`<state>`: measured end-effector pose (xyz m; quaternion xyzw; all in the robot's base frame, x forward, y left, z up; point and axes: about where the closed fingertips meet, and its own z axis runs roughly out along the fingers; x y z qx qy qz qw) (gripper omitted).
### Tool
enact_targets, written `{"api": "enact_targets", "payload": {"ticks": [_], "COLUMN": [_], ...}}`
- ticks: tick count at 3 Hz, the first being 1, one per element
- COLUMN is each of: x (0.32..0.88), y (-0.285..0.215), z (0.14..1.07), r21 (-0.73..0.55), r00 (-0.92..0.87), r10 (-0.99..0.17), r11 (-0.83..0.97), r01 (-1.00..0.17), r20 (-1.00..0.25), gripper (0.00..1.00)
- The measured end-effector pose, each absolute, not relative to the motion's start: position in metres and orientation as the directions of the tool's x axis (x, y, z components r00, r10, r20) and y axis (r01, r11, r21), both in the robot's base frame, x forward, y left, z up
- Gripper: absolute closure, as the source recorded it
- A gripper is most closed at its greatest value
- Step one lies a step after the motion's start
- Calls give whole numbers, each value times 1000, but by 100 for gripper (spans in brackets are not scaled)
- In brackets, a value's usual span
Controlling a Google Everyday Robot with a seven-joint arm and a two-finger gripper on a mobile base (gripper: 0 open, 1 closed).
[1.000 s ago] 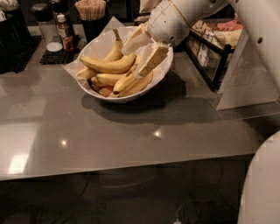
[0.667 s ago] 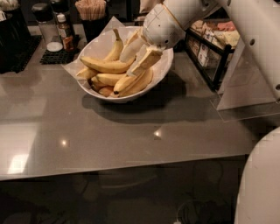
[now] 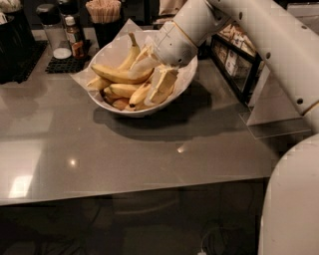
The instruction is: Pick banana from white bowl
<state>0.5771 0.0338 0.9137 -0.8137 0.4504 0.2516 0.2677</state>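
- One white bowl (image 3: 144,111), upper middle of the frame.
- At least four bananas (image 3: 117,74) in it; any lying beneath cannot be counted.
- One gripper (image 3: 143,87), upper middle, down in the bowl, its two fingers spread apart.
- Two bottles (image 3: 76,40), upper left.
- One cup of sticks (image 3: 103,10), top edge.

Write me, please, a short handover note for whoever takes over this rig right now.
Gripper: open, down inside the white bowl, fingers spread over the right end of the banana.
Banana: lying in the bowl on top of the other bananas, not lifted.
Done: the reach into the bowl.
Left: close on the banana, probably after a slight lowering, then lift it clear of the bowl.
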Motion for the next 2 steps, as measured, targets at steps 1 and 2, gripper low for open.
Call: {"api": "enact_targets", "payload": {"ticks": [1, 2], "x": [576, 578], "y": [37, 40], "z": [901, 895], "r21": [-188, -180], "r00": [472, 482], "r10": [-601, -604], "r11": [-475, -491], "r01": [-860, -852], "r20": [-645, -634], "gripper": [37, 56]}}
